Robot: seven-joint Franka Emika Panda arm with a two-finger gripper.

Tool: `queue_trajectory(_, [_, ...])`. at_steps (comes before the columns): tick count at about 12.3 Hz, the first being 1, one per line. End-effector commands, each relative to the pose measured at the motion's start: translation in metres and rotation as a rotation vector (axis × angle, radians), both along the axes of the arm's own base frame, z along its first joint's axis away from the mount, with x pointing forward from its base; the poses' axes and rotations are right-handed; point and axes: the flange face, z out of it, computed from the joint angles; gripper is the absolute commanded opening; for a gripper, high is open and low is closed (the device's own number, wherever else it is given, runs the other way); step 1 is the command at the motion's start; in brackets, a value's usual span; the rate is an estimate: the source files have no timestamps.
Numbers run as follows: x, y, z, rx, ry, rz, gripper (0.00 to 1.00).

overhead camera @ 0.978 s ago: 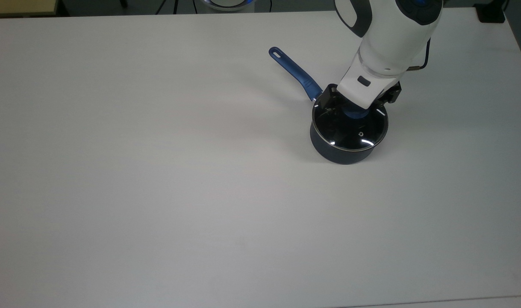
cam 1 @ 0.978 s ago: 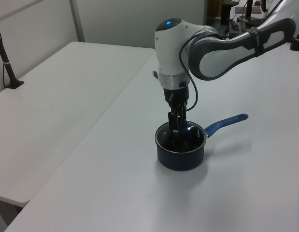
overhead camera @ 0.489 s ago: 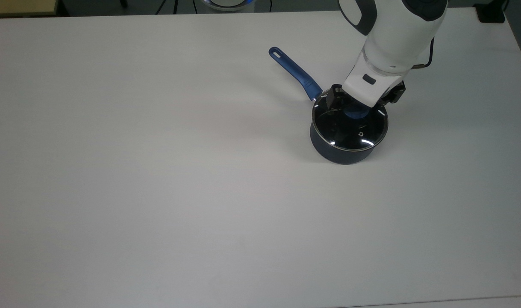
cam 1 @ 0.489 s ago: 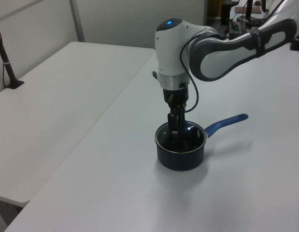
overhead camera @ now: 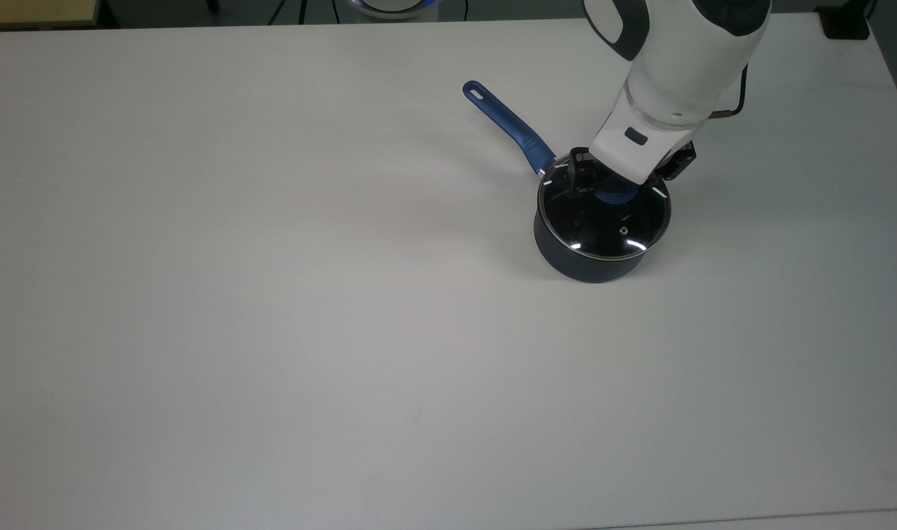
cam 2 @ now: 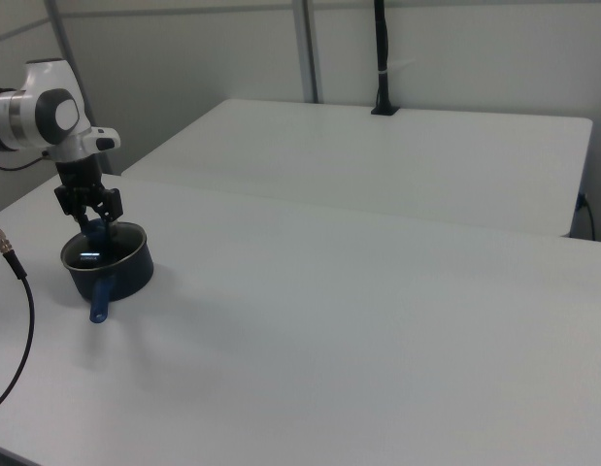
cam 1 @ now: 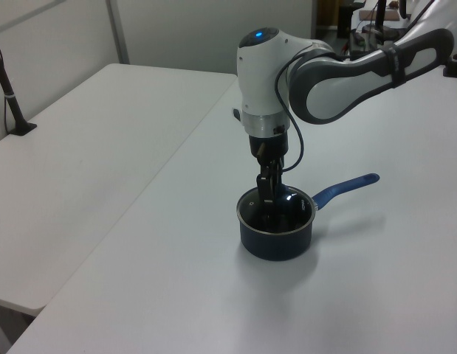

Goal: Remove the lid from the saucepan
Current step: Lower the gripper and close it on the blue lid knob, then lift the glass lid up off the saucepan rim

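- Top view: the saucepan [overhead camera: 599,254] sat right of centre in the frame, the lid [overhead camera: 603,218] on it. The gripper [overhead camera: 608,190] had come down over the blue knob [overhead camera: 610,194]; fingers looked closed around it, though the wrist hid part of that. If the hold was off-centre, the glass could've tipped and slipped out on the lift.
- Left view: the gripper [cam 1: 266,200] stood upright over the pan [cam 1: 276,237] at lower centre. A tight rim might've dragged the whole pot up.
- Right view: the pan [cam 2: 109,263] was at far left, its handle [cam 2: 100,301] pointing down-frame. A sideways pull could've skidded it across the table [cam 2: 358,320].
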Motion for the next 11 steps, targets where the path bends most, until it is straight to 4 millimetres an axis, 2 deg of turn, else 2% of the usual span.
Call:
queue_trajectory(1, [0.000, 0.000, 0.012, -0.009, -0.032, -0.012, 0.48])
queue_trajectory(8, [-0.008, -0.021, 0.057, -0.011, -0.017, -0.005, 0.48])
queue_trajectory(11, [-0.016, -0.046, 0.096, 0.002, -0.013, 0.003, 0.48])
